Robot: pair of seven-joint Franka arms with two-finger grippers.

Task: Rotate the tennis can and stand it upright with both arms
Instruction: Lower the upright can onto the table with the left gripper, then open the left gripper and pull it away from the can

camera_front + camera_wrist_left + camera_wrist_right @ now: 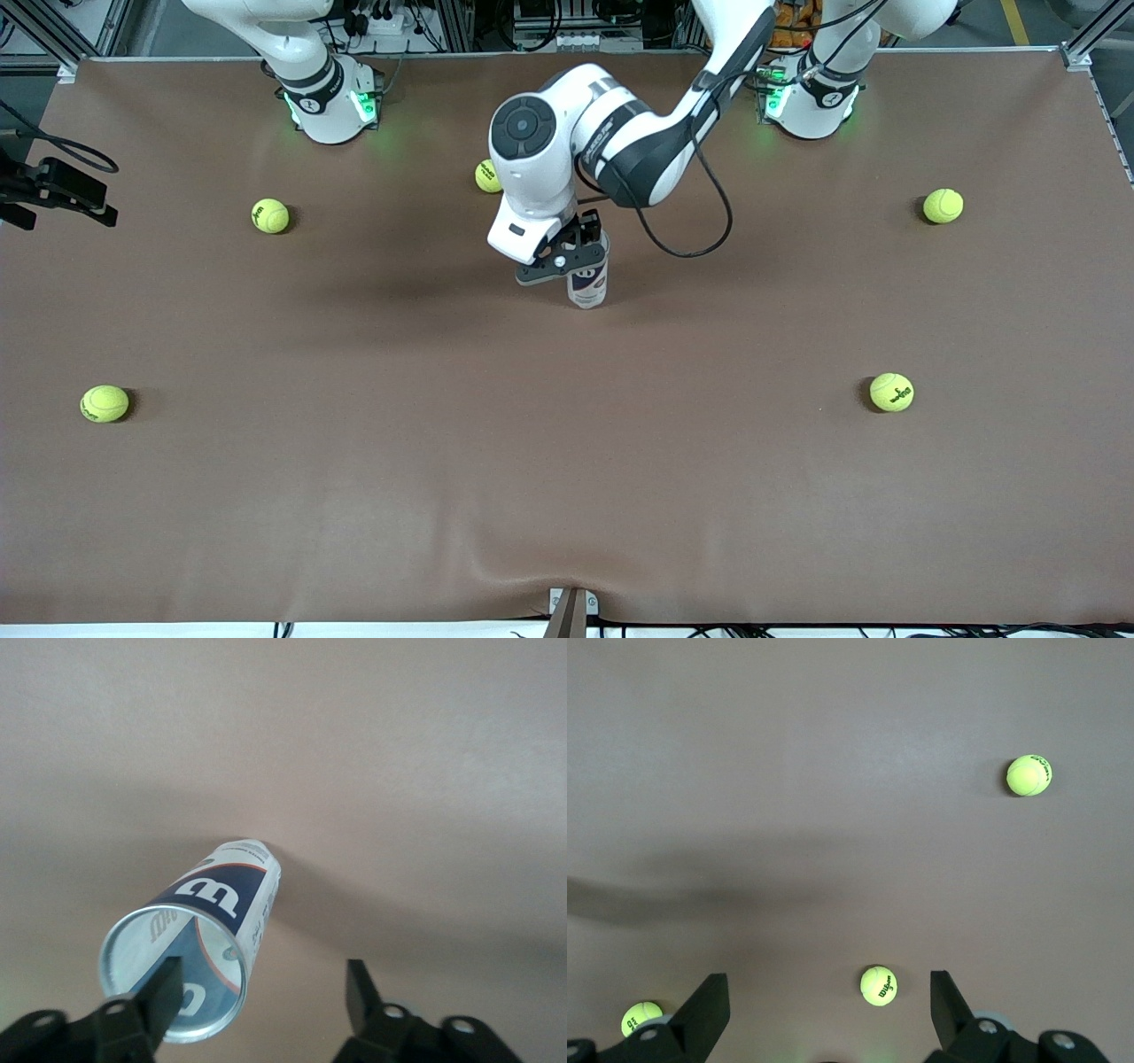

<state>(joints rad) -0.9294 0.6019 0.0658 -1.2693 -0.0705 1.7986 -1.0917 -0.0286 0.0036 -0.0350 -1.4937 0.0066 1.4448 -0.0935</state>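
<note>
Tennis can (587, 285) stood upright near the middle of the brown worktop (567, 461), its upper part hidden by the left gripper (578, 251) in the front view; the left wrist view showed the can's (199, 939) open rim just beside one finger (159, 997), the fingers spread apart and gripping nothing; the right gripper (828, 1005) waited wide open and empty high over the worktop's right-arm end, at the left edge of the front view; one tennis ball (487, 175) lay partly hidden by the left arm (620, 142); four others lay scattered.
</note>
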